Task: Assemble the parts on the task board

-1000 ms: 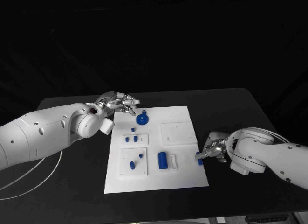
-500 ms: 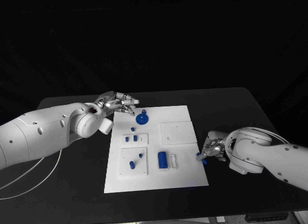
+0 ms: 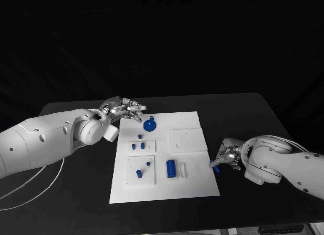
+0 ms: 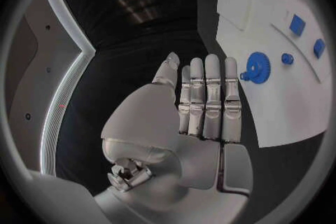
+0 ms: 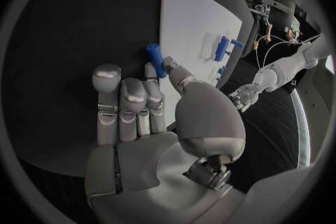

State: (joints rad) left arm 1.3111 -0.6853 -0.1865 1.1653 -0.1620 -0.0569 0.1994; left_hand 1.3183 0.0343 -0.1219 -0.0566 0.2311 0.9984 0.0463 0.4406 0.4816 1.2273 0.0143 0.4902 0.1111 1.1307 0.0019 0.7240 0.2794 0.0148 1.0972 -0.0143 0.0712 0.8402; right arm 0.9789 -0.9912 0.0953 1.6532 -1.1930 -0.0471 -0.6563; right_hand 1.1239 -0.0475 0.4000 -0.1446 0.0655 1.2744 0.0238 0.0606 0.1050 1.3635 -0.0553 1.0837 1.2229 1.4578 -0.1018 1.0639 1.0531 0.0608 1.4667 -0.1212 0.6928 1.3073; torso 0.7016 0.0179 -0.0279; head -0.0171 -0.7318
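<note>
**Right hand pinches a blue peg at the board's edge; left hand flat and empty**

The white board point(image 3: 165, 156) lies in the middle of the black surface point(image 3: 254, 112). It carries several raised white trays. A small tray point(image 3: 142, 145) left of centre holds two short blue pegs point(image 3: 138, 145) standing side by side. Below it, a larger tray point(image 3: 141, 171) holds one blue peg point(image 3: 139, 173) and a smaller blue bit above it. Beside that, one long blue block point(image 3: 171, 167) lies next to a narrow, empty holder. A square plate point(image 3: 186, 138) on the board's right half has only small marks on it. Near the board's far end lies one blue gear point(image 3: 151, 125), and just below it one small blue knob point(image 3: 140, 135) sits on the bare board.

The right hand point(image 3: 226, 157) hovers at the board's right edge, level with the long block. It pinches one blue peg point(image 5: 155, 60) between thumb and a fingertip, the other fingers curled alongside; in the head view the peg point(image 3: 215, 169) shows at the board's rim, though I cannot tell whether it touches the board.

The left hand point(image 3: 125, 108) is near the board's far left corner, close to the gear. Its wrist view shows the fingers point(image 4: 212, 95) straight and pressed together, holding nothing.
</note>
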